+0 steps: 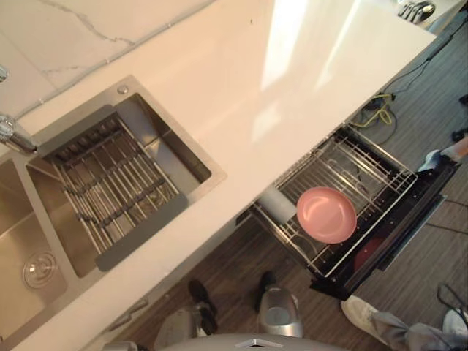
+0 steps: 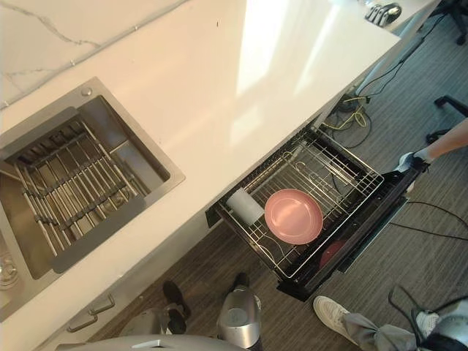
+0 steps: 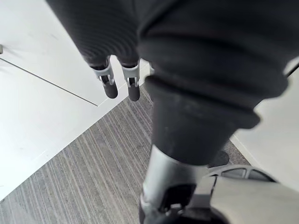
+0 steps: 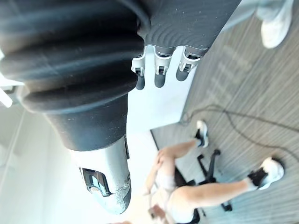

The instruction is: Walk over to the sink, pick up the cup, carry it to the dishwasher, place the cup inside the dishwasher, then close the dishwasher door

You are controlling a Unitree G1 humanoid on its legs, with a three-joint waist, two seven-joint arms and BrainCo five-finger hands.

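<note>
Left eye view: white cup (image 1: 278, 203) lies on its side in the pulled-out dishwasher rack (image 1: 369, 167), just beside a pink plate (image 1: 327, 214). It is well apart from the sink (image 1: 213, 178) set in the desk (image 1: 292, 73). Cup is a plain cylinder with a smooth wall. Judged light and rigid, probably slick; whether ceramic or plastic, cannot tell, so treat as breakable. Best hold: round the mid-wall, thumb opposite fingers.

Right eye view: dishwasher door (image 2: 362, 240) stands open; a person's hand (image 2: 412, 161) rests at its far corner.

Left wrist view: left robot hand (image 3: 110, 85) hangs over the floor, fingers loose, nothing held.

Right wrist view: right robot hand (image 4: 159, 71) has slack fingers and is empty.
</note>
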